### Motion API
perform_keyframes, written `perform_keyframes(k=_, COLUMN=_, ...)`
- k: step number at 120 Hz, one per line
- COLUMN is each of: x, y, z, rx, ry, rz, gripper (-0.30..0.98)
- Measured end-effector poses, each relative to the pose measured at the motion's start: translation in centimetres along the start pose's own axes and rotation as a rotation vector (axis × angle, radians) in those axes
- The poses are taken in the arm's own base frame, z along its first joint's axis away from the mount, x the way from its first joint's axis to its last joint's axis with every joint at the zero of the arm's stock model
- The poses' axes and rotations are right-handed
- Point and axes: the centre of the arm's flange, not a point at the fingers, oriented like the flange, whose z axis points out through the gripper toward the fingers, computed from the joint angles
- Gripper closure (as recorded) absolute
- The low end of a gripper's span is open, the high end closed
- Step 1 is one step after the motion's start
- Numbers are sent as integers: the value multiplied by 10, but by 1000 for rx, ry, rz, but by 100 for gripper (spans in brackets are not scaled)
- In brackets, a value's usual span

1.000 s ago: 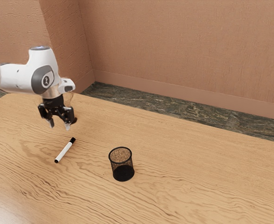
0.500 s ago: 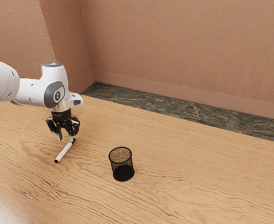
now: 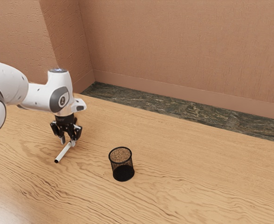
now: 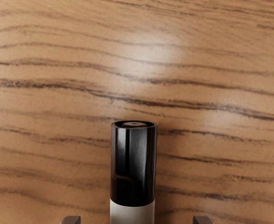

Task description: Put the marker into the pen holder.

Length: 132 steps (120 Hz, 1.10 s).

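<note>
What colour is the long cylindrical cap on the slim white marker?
The long cylindrical cap is glossy black, clearest in the wrist view.

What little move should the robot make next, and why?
Probably close the end effector gently, if it's low enough, which I can't tell: its open fingers stand on either side of the marker, which lies on the table, outside the pen holder.

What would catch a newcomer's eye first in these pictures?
Probably the white arm, coming in from the exterior view's left, its fingers open at the capped end of the marker. Next, the black mesh pen holder, standing upright on the wooden table, to the exterior view's right of the marker.
</note>
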Motion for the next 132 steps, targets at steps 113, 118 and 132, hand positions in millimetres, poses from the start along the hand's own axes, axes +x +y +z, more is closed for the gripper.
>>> perform_keyframes(k=113, x=-41, y=74, z=-153, rx=-18, ry=235, rz=189, gripper=79)
perform_keyframes(k=118, x=-47, y=91, z=-170, rx=-22, ry=265, rz=218, gripper=79)
perform_keyframes(k=132, x=-55, y=135, z=-192, rx=-28, ry=339, rz=289, gripper=79)
